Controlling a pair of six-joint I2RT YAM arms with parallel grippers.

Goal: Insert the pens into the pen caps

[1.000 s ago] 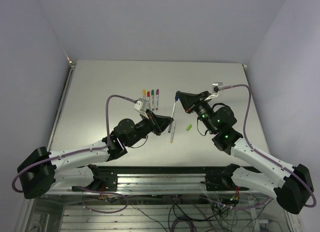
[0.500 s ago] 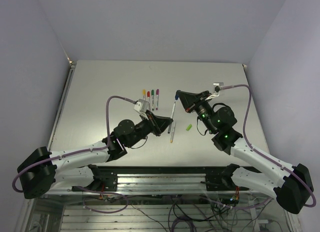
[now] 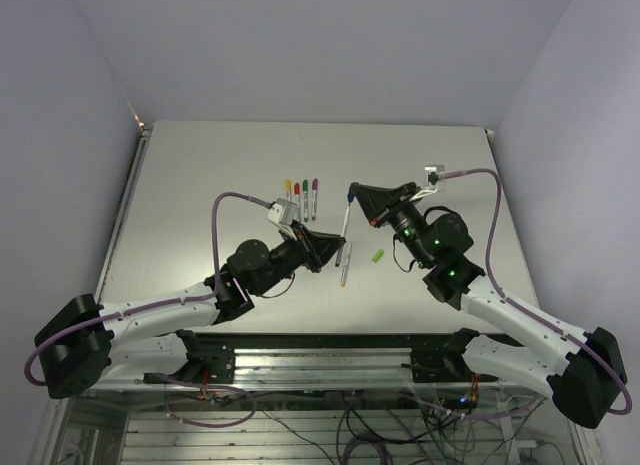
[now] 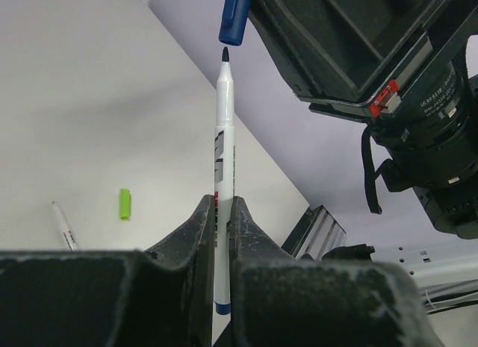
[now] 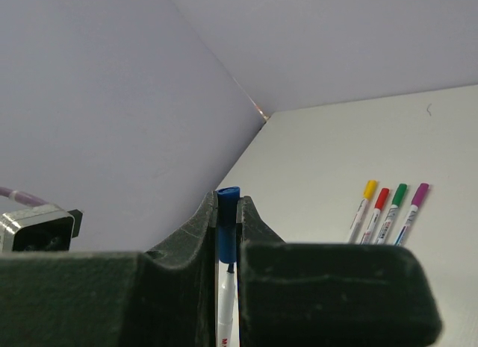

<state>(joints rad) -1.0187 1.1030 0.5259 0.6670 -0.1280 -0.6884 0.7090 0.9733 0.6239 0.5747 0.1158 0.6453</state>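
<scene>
My left gripper (image 3: 332,247) (image 4: 222,201) is shut on a silvery pen (image 4: 224,138) with a blue end and holds it above the table, its dark tip pointing up. My right gripper (image 3: 354,192) (image 5: 227,201) is shut on the blue cap (image 5: 228,220) (image 4: 234,19), whose open end faces the pen tip. The tip sits just under the cap's mouth with a small gap. A light green cap (image 3: 378,254) (image 4: 125,203) and an uncapped pen (image 3: 343,268) (image 4: 63,226) lie on the table.
Several capped pens lie side by side at the back: yellow (image 5: 366,201), red (image 5: 379,207), green (image 5: 395,204) and magenta (image 5: 414,204), also in the top view (image 3: 301,198). The two arms meet over the table's (image 3: 200,175) middle.
My right gripper with the blue cap has shifted slightly left toward the pen tip. The left gripper and its pen have barely moved.
</scene>
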